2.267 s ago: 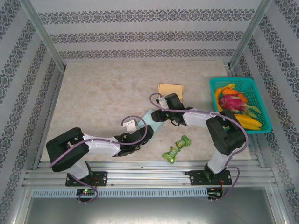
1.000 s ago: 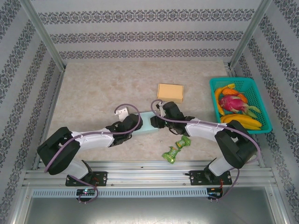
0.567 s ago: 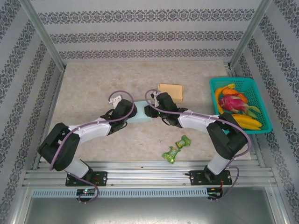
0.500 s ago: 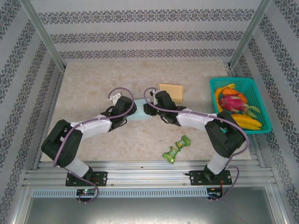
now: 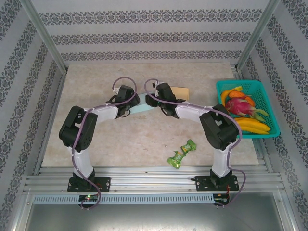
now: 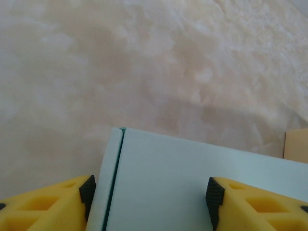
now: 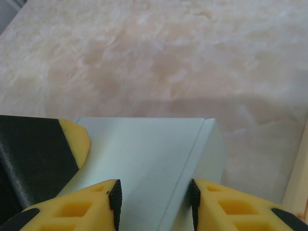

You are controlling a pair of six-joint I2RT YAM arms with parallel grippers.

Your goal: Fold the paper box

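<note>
Patterned wallpaper surrounds a marbled beige tabletop. From above, the pale blue-green paper box lies just toward 12 o'clock from the table's middle. The left gripper is on its 9 o'clock end and the right gripper on its 3 o'clock end. A tan cardboard box sits at 1 o'clock, just beside the right gripper. A teal basket at 3 o'clock holds a dragon fruit and bananas. Green candy wrappers lie at 5 o'clock.

On the left wrist, the left gripper has its black pads apart, with the paper box between them. The box runs on past the 3 o'clock finger, so I cannot tell whether it is pinched.

On the right wrist, the right gripper likewise straddles the paper box. One of its pads sits at a fold line. The grip cannot be told. A black body with a yellow tip rests at 9 o'clock.
</note>
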